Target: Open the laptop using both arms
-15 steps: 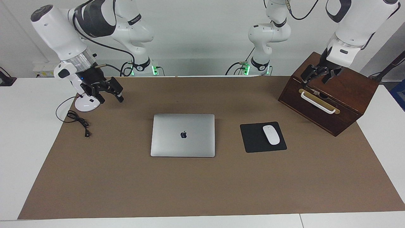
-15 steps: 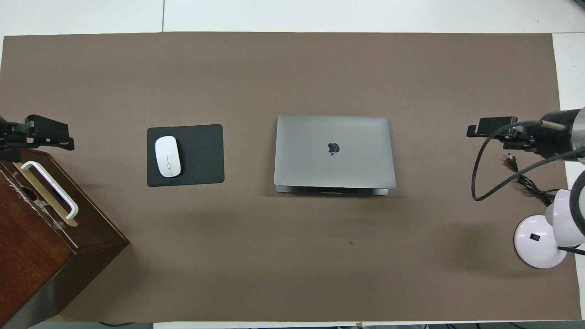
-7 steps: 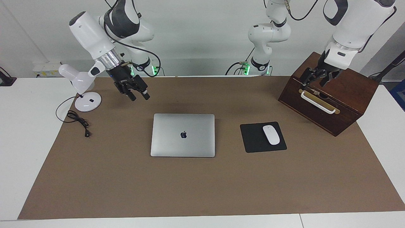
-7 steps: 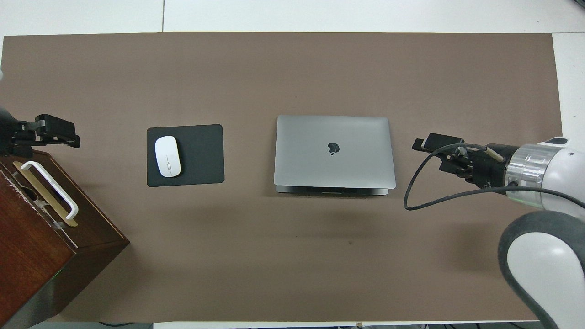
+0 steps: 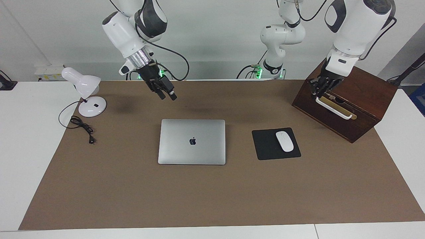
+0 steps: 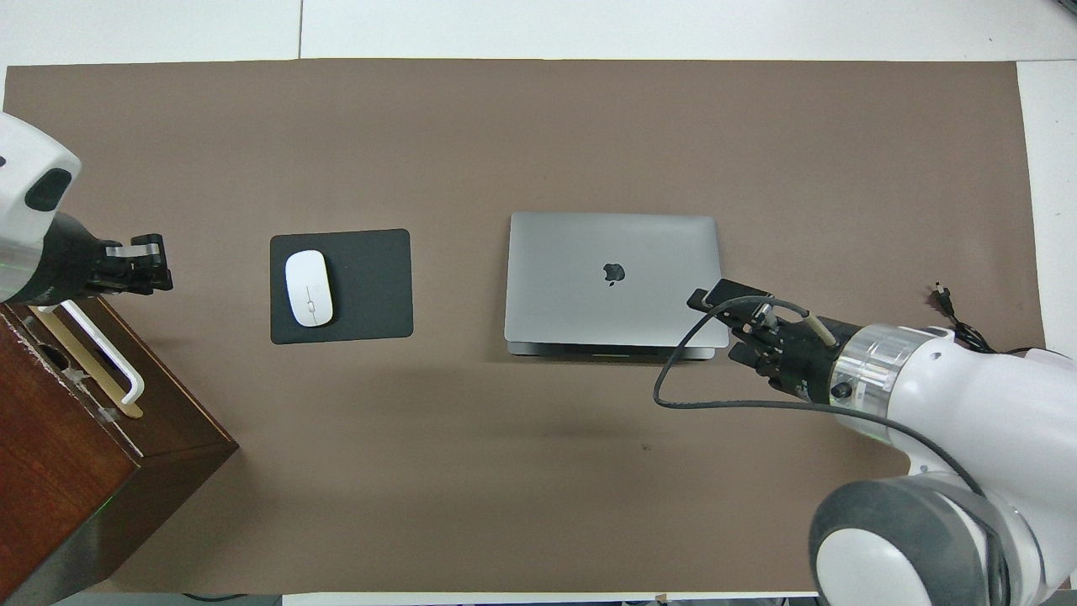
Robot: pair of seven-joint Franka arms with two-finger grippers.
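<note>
Looks like a robot lab set up as a desk. Two white robot arms [image 5: 132, 30] bolted by a plain white wall, a white table [image 5: 26, 149] under a brown mat [image 5: 212, 199], a lamp [image 5: 83, 89], a mouse [image 5: 285, 141].

- A dark apple logo [image 5: 193, 141] stands at the centre of the closed laptop [image 5: 179, 132] lid, the only sign here.
- No words or numbers can be read anywhere.
</note>
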